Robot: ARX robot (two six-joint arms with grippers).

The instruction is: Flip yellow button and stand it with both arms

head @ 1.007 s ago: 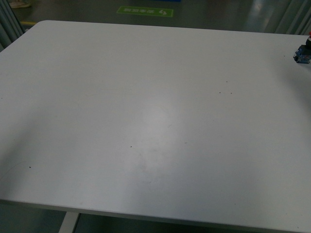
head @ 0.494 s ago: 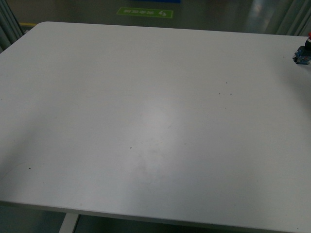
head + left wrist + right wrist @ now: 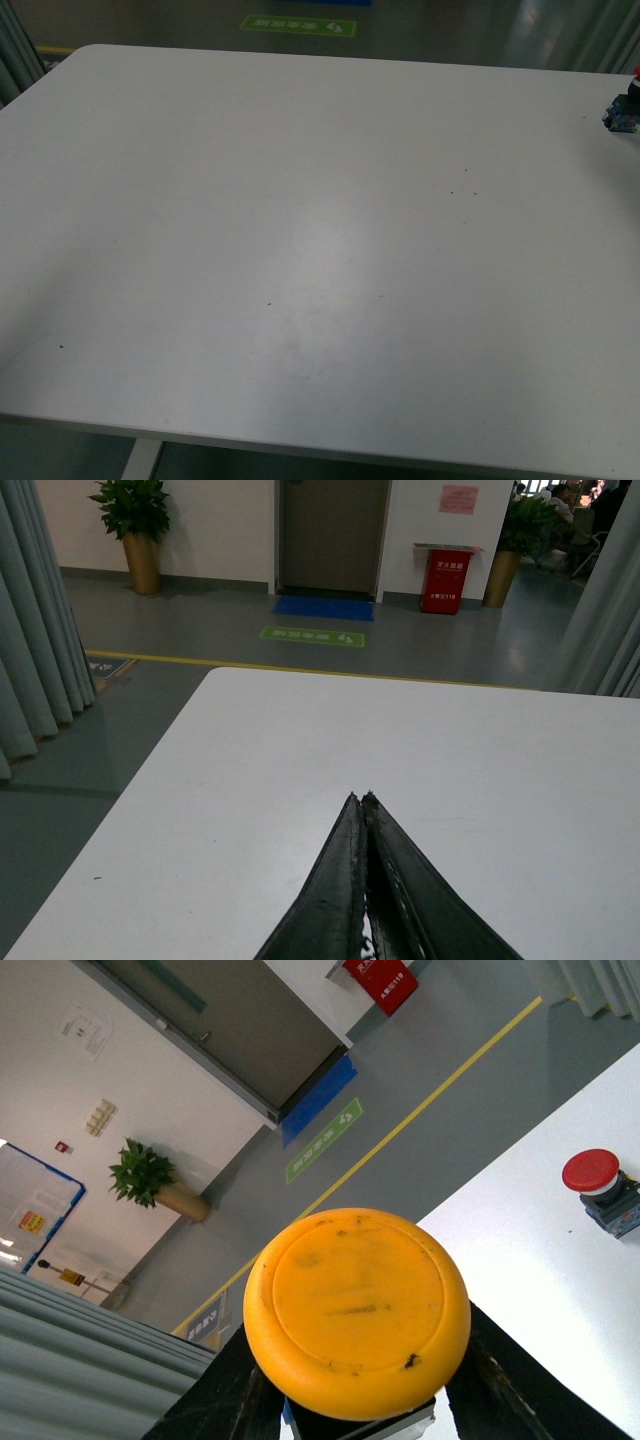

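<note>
- Right wrist view, nearest: right pincer (image 3: 365, 1400) is clamped on the yellow button (image 3: 357, 1305), a push-button with a flat, round, scuffed orange-yellow plastic cap. The cap faces the camera, with a black finger (image 3: 225, 1390) on each side. The body under the cap is mostly hidden. It is held clear of the counter.
- This is the only view that shows the yellow button.
- Left wrist view: left pincer (image 3: 361, 808) has its black fingers pressed together to a point, with nothing between them. It sits above the flat white counter (image 3: 300, 750).
- Front view: neither arm is in frame, only the broad counter top.
- Red-capped switch (image 3: 624, 108), small with a blue-and-black body: the front view shows it near the counter's far right corner, cap uppermost and cut by the frame edge. The right wrist view shows it with its body cut by the frame edge, well apart from the yellow button. The left wrist view does not take it in.
- Farthest, left wrist view: grey floor with a green floor sign (image 3: 312, 636), a red box (image 3: 446, 580) at the wall, and a potted plant (image 3: 140, 530).
</note>
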